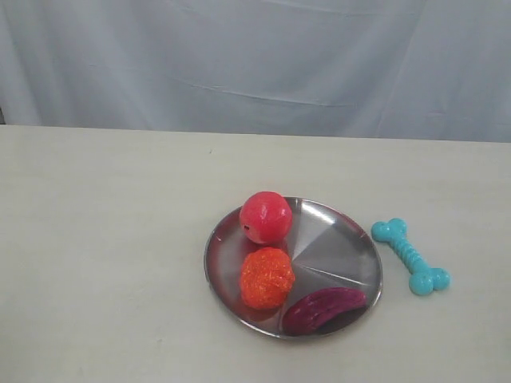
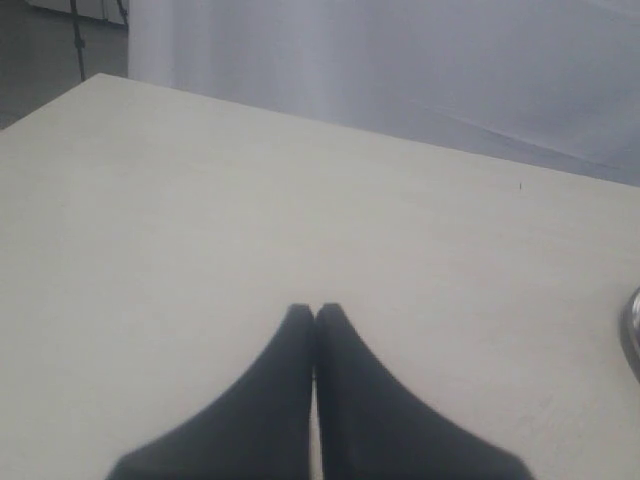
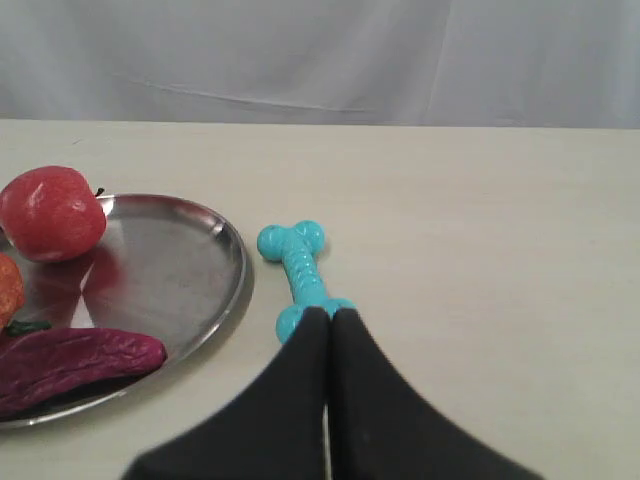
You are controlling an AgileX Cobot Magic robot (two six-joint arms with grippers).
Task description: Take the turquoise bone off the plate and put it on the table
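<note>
Bone [image 1: 409, 256] is turquoise with a ribbed shaft, table [image 1: 104, 263] plain cream. Plate [image 1: 331, 239] gleams silver; ball [image 1: 266, 217] red, bumpy lump [image 1: 267, 277] orange, oblong [image 1: 323, 309] dark purple.

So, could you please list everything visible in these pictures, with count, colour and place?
cream matte table: one, off-white, under everything
round shiny metal plate: one, silver, on table
turquoise rubber bone toy: one, turquoise, on table right of plate
round red toy: one, red, on plate
bumpy orange ball: one, orange, on plate
ribbed purple oblong: one, dark purple, on plate
left fingers: two, black, shut, over table
right fingers: two, black, shut, high over table
</note>
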